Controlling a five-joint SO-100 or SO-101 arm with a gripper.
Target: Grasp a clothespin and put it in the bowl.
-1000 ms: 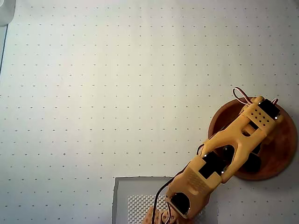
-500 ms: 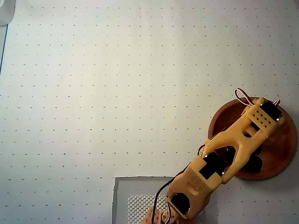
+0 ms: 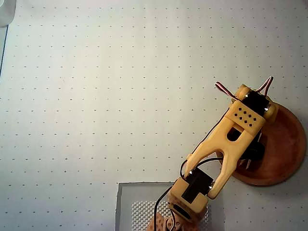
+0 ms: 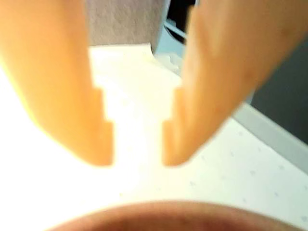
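Note:
The reddish-brown wooden bowl (image 3: 285, 144) sits at the right of the overhead view, its left part covered by my yellow arm. The wrist hangs over the bowl's upper-left edge, and the fingers are hidden beneath it there. In the wrist view my gripper (image 4: 137, 161) is open; the two orange fingers (image 4: 72, 96) stand apart with only the bright white mat between them. The bowl's rim (image 4: 168, 216) shows as a blurred brown arc just below the fingertips. Parts of a clothespin show in the bowl beside my arm in the overhead view.
A white dotted mat (image 3: 120, 96) covers the table. The arm's base stands on a grey plate (image 3: 139, 202) at the bottom edge. A pale object (image 3: 6, 12) sits in the top-left corner. A grey border (image 4: 269, 130) runs past the mat's edge in the wrist view.
The arm has swung left and up in the overhead view. Its wrist has gone from over the bowl's upper middle to the upper-left rim, uncovering more of the bowl.

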